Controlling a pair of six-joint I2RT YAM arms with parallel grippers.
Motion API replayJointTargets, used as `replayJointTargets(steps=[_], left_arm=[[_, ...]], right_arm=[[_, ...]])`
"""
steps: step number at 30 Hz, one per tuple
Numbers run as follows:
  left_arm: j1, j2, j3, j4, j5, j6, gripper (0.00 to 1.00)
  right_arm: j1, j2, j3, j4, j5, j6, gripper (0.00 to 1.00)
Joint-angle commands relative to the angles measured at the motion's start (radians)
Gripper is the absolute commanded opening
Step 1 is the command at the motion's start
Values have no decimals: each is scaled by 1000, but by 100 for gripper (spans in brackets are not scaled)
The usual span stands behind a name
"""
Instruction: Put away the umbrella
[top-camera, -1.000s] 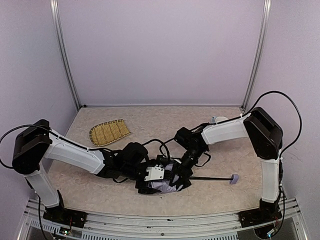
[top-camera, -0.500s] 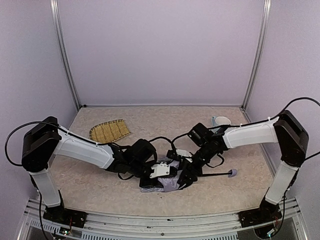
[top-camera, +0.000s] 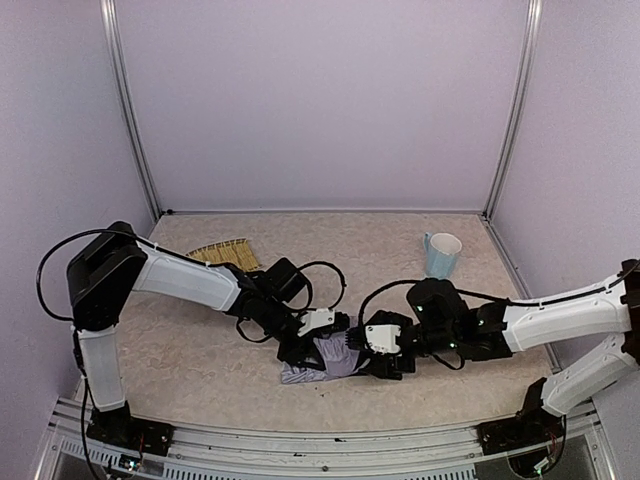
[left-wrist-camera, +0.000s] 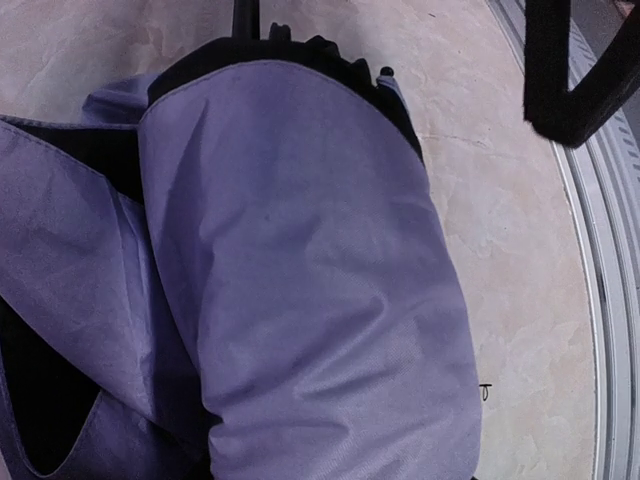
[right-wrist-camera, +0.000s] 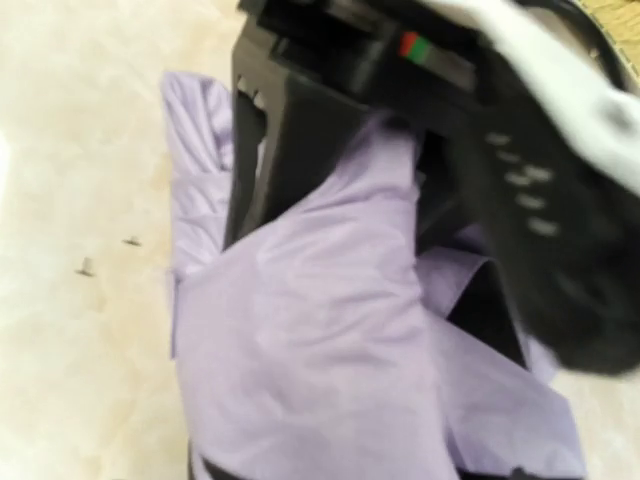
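Lying in a crumpled heap on the desk (top-camera: 185, 378), front-centre btwn the two arms, is the umbrella (top-camera: 322, 364): pale lavender fabric bunched up, w/ dark folds at the edges. Left arm reaches in low from the left side, and the left gripper (top-camera: 312, 348) sits on the upper-left part of the bundle, touching fabric. Right arm lies nearly flat to the desk from the right side, w/ the right gripper (top-camera: 362, 352) above the bundle's right end. The two grippers are close together.

Left wrist view: fabric fills a bit over half the frame, w/ a smooth rounded fold in the middle, black parts poking out at the top and a black bar across the top-right corner. Can't tell whether the left gripper is spread or closed on the cloth.

Right wrist view: blurred. Lavender fabric lies below, w/ the other arm's black-and-white gripper body on top of it. The right gripper's own fingers don't show clearly, so can't tell its state either.

Light blue mug (top-camera: 441, 254) stands upright at back-right, well apart from the umbrella. Woven straw tray (top-camera: 222, 251) is at back-left, partly hidden behind the left arm.
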Motion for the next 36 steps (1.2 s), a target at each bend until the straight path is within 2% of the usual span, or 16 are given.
replayJointTargets(steps=[1, 7, 10, 13, 17, 18, 19, 21, 24, 26, 28, 30, 34, 36], left_arm=[[8, 85, -8, -188, 32, -36, 36], [10, 93, -1, -205, 61, -24, 36], [11, 96, 2, -214, 75, -15, 36], [16, 99, 8, -221, 86, -9, 36], [30, 79, -1, -201, 106, -1, 37], [36, 61, -8, -178, 101, -12, 43], [40, 37, -18, -139, 93, -32, 57], [50, -41, -55, -28, 84, -54, 73], [73, -224, -159, 190, 107, -85, 89], [104, -331, -227, 326, 160, -140, 95], [147, -410, -277, 426, 211, -210, 95], [190, -446, -297, 441, 199, -283, 92], [224, -359, -230, 218, 25, -350, 83], [224, -274, -203, 160, -9, -374, 81]], right_arm=[[43, 135, 48, 99, 138, -71, 85], [69, 340, 147, 70, 246, -107, 88], [70, 401, 165, 70, 306, -128, 84], [70, 443, 194, 14, 307, -120, 73], [70, 456, 201, -28, 333, -96, 41], [68, 453, 200, -36, 330, -91, 34], [69, 448, 201, -46, 326, -87, 26], [69, 437, 199, -56, 317, -81, 16], [69, 425, 186, -47, 325, -84, 6], [71, 416, 172, -32, 338, -90, 4], [77, 403, 158, -15, 360, -98, 3], [86, 385, 137, 14, 389, -116, 2], [99, 341, 101, 80, 416, -165, 2], [106, 328, 92, 107, 417, -194, 2]])
